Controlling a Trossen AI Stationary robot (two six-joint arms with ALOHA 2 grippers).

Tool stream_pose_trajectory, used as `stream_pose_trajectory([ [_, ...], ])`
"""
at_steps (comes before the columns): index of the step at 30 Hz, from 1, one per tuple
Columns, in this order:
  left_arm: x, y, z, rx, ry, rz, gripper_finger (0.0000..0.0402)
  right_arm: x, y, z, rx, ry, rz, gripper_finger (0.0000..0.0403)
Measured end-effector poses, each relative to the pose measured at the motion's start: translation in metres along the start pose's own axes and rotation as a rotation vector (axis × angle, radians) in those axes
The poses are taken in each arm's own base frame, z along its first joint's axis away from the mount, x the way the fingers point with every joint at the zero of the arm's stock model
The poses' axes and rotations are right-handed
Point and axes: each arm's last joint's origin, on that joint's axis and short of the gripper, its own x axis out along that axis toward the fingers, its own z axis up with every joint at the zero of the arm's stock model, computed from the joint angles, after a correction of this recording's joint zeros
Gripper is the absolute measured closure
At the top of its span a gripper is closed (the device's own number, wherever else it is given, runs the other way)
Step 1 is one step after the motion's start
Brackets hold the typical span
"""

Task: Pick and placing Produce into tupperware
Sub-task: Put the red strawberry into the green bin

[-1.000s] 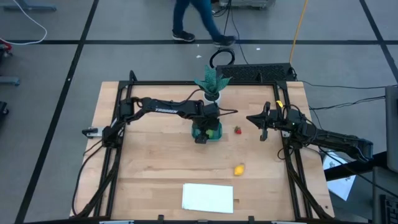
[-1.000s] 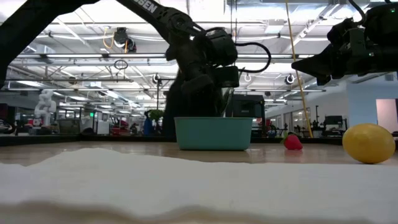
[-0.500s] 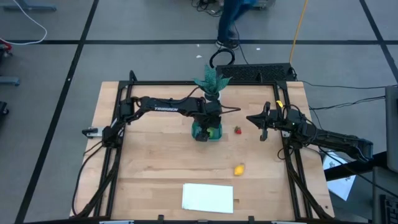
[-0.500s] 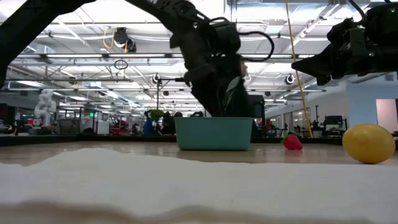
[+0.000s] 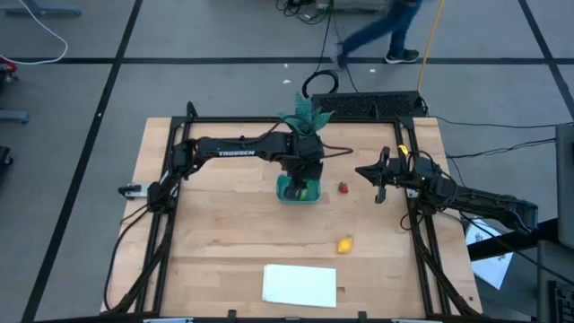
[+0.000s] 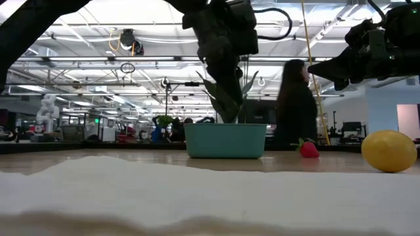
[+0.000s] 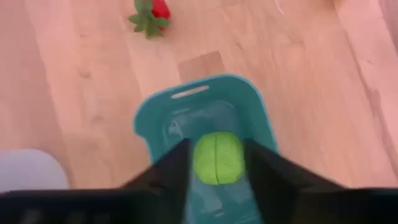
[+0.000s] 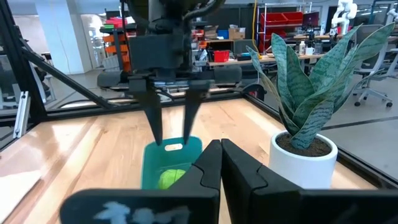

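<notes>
The lime [image 7: 217, 157] is lying inside the tub [image 7: 153, 115], so one of three fruits is placed. The left gripper [image 8: 173, 127] is hovering above it, fingers spread and empty. The strawberry [image 5: 343, 187] and lemon [image 5: 344, 243] are waiting on the table [image 5: 215, 251]. The right gripper [image 5: 378, 182] is idling near the strawberry, fingers together.
</notes>
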Motion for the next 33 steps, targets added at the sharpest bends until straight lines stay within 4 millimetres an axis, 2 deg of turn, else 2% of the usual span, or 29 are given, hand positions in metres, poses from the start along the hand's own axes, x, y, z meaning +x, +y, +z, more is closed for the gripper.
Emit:
stream_pose_trajectory([
  [3,0.002,-0.001,-0.003,-0.006,0.015,-0.03,0.0363,0.0,0.0,0.0,0.002,0.0,0.0,0.0403],
  [5,0.003,-0.002,-0.004,-0.023,0.022,-0.034,0.0388,0.0,0.0,0.0,0.002,0.001,0.0,0.0403],
  [9,-0.006,-0.005,-0.003,-0.037,0.031,0.001,0.0389,0.0,0.0,0.0,0.002,0.001,0.0,0.0403],
  [15,-0.039,-0.012,0.004,-0.021,-0.045,0.04,0.0399,0.0,0.0,0.0,0.002,0.001,0.0,0.0403],
  [18,-0.065,-0.015,0.005,-0.015,-0.089,0.09,0.0399,0.0,0.0,0.0,0.005,0.005,0.0,0.0403],
  [23,-0.123,-0.021,0.001,-0.027,-0.19,0.197,0.04,0.0,0.0,0.0,0.011,0.003,0.0,0.0403],
  [28,-0.166,-0.031,-0.015,-0.051,-0.321,0.29,0.0401,0.0,0.0,-0.001,0.015,0.007,-0.001,0.0403],
  [33,-0.179,-0.041,-0.045,-0.093,-0.441,0.342,0.0401,0.0,0.0,-0.001,0.015,0.011,-0.001,0.0403],
])
